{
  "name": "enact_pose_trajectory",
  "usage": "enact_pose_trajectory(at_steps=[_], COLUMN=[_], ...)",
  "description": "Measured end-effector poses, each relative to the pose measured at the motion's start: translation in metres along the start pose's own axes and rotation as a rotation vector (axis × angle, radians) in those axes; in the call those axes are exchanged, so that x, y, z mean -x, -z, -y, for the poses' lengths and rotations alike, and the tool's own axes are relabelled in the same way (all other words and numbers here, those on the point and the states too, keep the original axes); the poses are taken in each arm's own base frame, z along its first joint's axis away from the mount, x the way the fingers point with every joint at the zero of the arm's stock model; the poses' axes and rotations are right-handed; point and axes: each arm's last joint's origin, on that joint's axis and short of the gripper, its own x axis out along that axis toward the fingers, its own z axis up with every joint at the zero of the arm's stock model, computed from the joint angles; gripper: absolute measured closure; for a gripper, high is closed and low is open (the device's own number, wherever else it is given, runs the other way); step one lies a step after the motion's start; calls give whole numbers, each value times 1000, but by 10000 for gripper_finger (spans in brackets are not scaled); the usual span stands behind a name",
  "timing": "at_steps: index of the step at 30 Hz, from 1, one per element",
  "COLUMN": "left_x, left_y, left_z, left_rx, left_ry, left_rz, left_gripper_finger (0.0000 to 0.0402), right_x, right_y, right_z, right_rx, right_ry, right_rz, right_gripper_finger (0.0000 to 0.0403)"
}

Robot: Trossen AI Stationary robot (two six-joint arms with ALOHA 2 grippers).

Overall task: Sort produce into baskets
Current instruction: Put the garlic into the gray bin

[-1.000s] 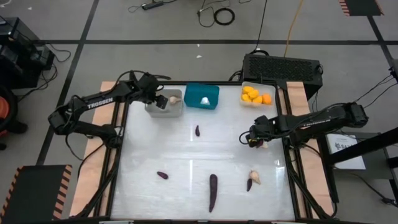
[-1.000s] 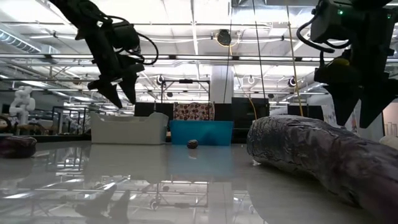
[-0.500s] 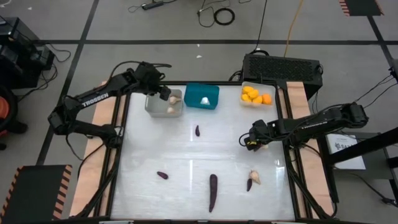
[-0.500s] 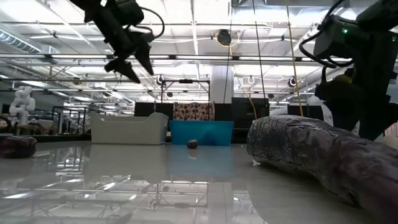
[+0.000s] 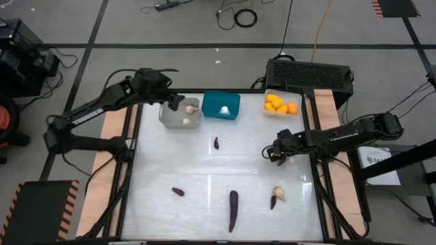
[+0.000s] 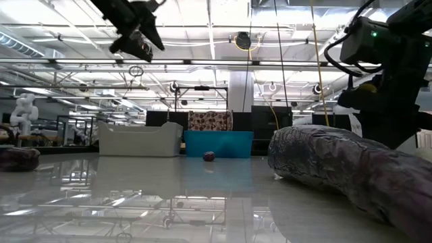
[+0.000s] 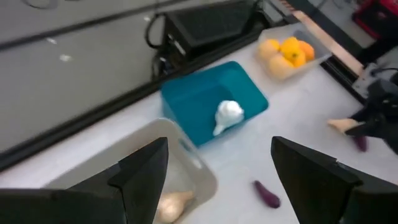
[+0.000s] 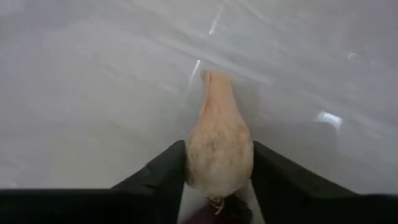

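My right gripper (image 5: 278, 154) (image 8: 219, 186) stands low at the table's right side, shut on a beige garlic bulb (image 8: 219, 146). High over the table's far left, my left gripper (image 5: 170, 102) (image 7: 217, 152) hangs open and holds nothing, above the light grey basket (image 5: 180, 114). That basket holds two beige bulbs (image 5: 191, 107). A white bulb (image 7: 228, 115) lies in the teal basket (image 5: 221, 105). The clear basket (image 5: 281, 104) holds yellow-orange fruits. My right gripper pinches the garlic bulb by the two sides of its fat body (image 8: 196, 158) between its fingers (image 8: 161, 174). The fingers come steeply from above. The bulb lies on the table with its narrow end (image 8: 211, 78) pointing away from the gripper.
On the white table lie a small purple piece (image 5: 216, 143), another (image 5: 178, 192), a long purple vegetable (image 5: 233, 209), and a purple piece (image 5: 273, 202) beside a garlic bulb (image 5: 278, 193). A black box (image 5: 310, 73) with cables stands behind the far edge.
My left gripper has risen from just above the grey basket and drawn back toward the table's far left corner, staying open. My right gripper has sunk a little toward the table at the garlic bulb.
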Motion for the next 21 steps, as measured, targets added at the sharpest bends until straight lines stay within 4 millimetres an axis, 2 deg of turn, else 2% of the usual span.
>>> enact_pose_trajectory(at_steps=[4,7,11,15,21], left_x=[19,23,13,-1,-10], left_y=[10,27,58,94,148], left_z=[1,3,10,28,61], left_rx=[-16,-14,4,29,-38], left_ry=[-43,-12,57,244,500], left_rz=[24,10,-40,-102,-172], left_gripper_finger=[110,110,110,110,110], right_x=[5,11,22,30,34], right_y=[-5,-12,-26,-44,-79], right_z=[-11,-27,-49,-71,-125], right_rx=[-23,10,15,27,129], right_ry=[-86,-217,-388,-456,-478], right_rz=[27,104,234,324,411], right_gripper_finger=[293,305,308,309,310])
